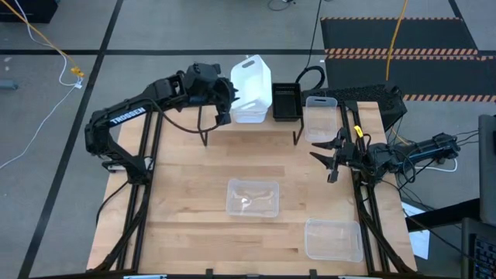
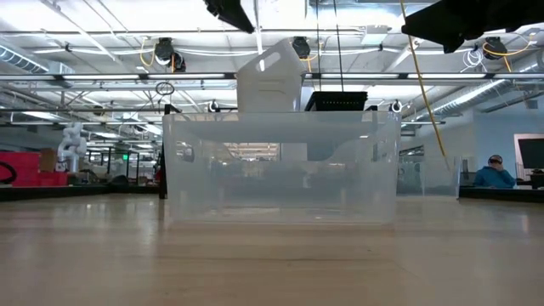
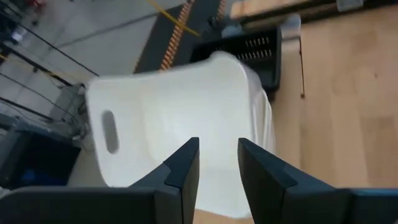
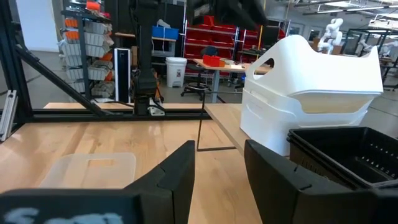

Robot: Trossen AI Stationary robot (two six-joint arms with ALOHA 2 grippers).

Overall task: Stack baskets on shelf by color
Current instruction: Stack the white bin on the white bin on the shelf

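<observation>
On the shelf (image 4: 227,121) at the table's far side stands a stack of white baskets (image 1: 252,93); the top one (image 4: 311,68) lies tilted and crooked in those below. Beside it on the shelf are nested black baskets (image 1: 287,101); a clear basket (image 1: 320,116) stands on the table, right of the shelf. Two more clear baskets lie on the table, one mid-table (image 1: 253,198) and one at the near right (image 1: 333,239). My left gripper (image 3: 217,162) hovers open just above and left of the tilted white basket, touching nothing. My right gripper (image 1: 329,159) is open over the table's right side.
The shelf's thin black legs (image 1: 296,138) stand on the table below the baskets. The mid-table clear basket (image 2: 280,166) fills the low view. Bare wood lies left of it and between it and the shelf. A person sits far off in the room (image 2: 495,174).
</observation>
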